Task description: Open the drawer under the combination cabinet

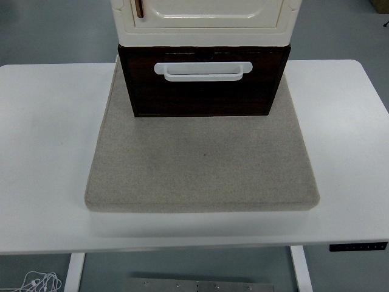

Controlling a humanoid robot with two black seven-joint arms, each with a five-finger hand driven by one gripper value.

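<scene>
Nearest is the bare white table [42,201], then a grey mat [200,164] lying flat on it. At the mat's far end stands the dark drawer [203,91], seemingly shut, its white handle [202,70] facing the robot, under the cream cabinet [203,18]. Neither hand is in view — so their fingers cannot be judged. The risk: a pull on the handle may drag the whole stack forward across the mat — nothing braces it.
</scene>
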